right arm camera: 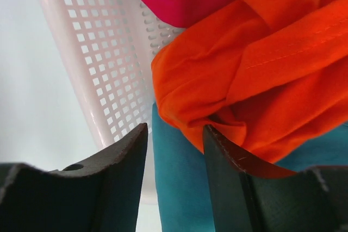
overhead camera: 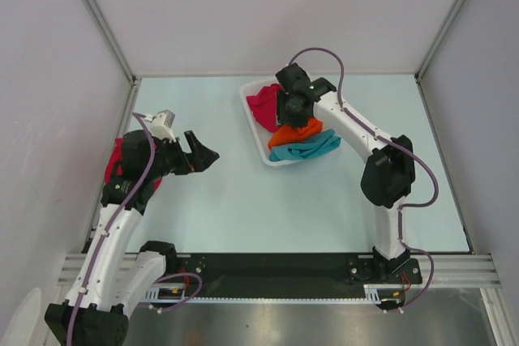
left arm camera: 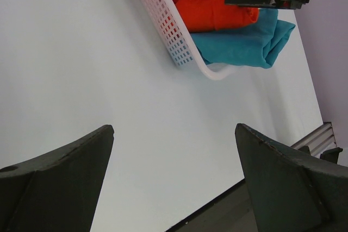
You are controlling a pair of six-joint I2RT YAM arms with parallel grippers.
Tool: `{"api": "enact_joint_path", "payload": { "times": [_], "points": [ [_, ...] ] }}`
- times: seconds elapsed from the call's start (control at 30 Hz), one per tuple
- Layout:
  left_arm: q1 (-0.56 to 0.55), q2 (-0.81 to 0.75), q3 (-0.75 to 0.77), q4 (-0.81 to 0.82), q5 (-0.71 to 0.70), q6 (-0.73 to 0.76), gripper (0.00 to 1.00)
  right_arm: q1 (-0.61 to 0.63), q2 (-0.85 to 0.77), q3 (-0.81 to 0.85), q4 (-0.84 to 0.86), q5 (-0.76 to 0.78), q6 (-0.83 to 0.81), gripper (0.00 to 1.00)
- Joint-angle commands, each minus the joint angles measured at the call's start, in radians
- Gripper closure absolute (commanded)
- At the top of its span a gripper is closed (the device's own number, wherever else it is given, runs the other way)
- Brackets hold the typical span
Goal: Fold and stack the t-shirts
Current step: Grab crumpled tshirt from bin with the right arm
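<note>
A white lattice basket [overhead camera: 258, 142] at the table's back middle holds three t-shirts: a magenta one [overhead camera: 263, 107], an orange one [overhead camera: 297, 134] and a teal one [overhead camera: 315, 147] that spills over the near rim. My right gripper [overhead camera: 293, 111] hangs over the basket. In its wrist view the right gripper [right arm camera: 175, 129] is open just short of a fold of the orange shirt [right arm camera: 261, 63]. Teal cloth [right arm camera: 179, 183] shows through the gap and nothing is pinched. My left gripper [overhead camera: 208, 155] is wide open over bare table left of the basket. Another magenta shirt [overhead camera: 116, 164] lies at the far left, partly behind the left arm.
In the left wrist view the open left gripper [left arm camera: 174, 129] points at the basket wall [left arm camera: 168, 20], with orange cloth [left arm camera: 212, 6] and teal cloth [left arm camera: 239, 44] beyond it. Grey walls enclose the table on three sides. A black rail runs along the near edge [overhead camera: 276, 269].
</note>
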Motion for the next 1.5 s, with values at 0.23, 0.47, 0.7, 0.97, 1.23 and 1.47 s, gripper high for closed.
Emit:
{"api": "enact_joint_path", "payload": {
  "times": [0.23, 0.47, 0.7, 0.97, 1.23, 1.47],
  "points": [
    [0.010, -0.006, -0.001, 0.037, 0.014, -0.004, 0.01, -0.026, -0.097, -0.019, 0.005, 0.046, -0.009, 0.48],
    [0.010, -0.007, -0.003, 0.035, 0.013, -0.003, 0.01, -0.038, -0.074, -0.054, 0.015, 0.061, -0.015, 0.47],
    [0.010, -0.012, -0.003, 0.032, 0.010, 0.002, 0.00, -0.043, -0.036, -0.102, 0.043, 0.035, -0.006, 0.44],
    [0.010, -0.006, -0.001, 0.035, 0.010, 0.002, 0.00, -0.030, -0.017, -0.157, 0.101, -0.052, 0.002, 0.39],
    [0.010, -0.001, 0.002, 0.040, 0.013, -0.001, 0.00, 0.035, 0.041, -0.157, 0.118, -0.098, 0.005, 0.37],
    [0.010, 0.001, 0.010, 0.035, 0.008, 0.006, 0.01, 0.057, 0.066, -0.157, 0.121, -0.108, -0.006, 0.86]
  ]
}}
